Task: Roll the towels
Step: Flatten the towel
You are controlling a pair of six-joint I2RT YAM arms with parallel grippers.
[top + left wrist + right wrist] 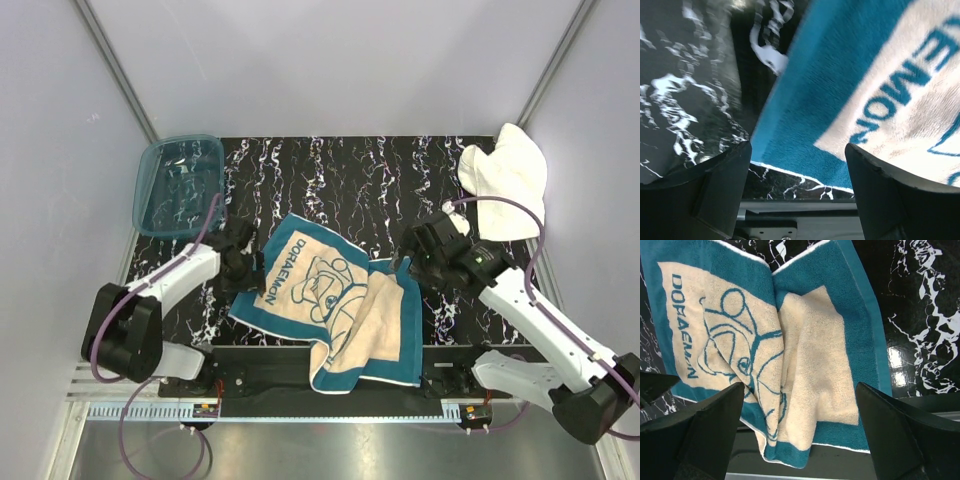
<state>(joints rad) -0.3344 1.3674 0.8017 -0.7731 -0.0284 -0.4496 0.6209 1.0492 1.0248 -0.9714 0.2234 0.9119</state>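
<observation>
Printed towel (330, 300): you find it at the near middle of the table (340, 170), its right half bunched in folds and its near corner draped over the front edge.
Left arm: reaches from its near-left base inward. The left gripper (243, 262) sits low at the towel's teal left border, fingers (695, 190) spread wide with nothing clamped.
Right arm: angles inward from the near right. The right gripper (405, 262) hovers by the towel's far-right corner, jaws fully apart and empty.
White towel (505, 175): crumpled at the far-right corner.
Teal tub (140, 205): far-left corner.

Printed towel (340, 310): cream, teal border and outline drawing (lettering too)
White towel (505, 175): plain
Tub (180, 190): translucent teal
Table (330, 170): black, white veins
</observation>
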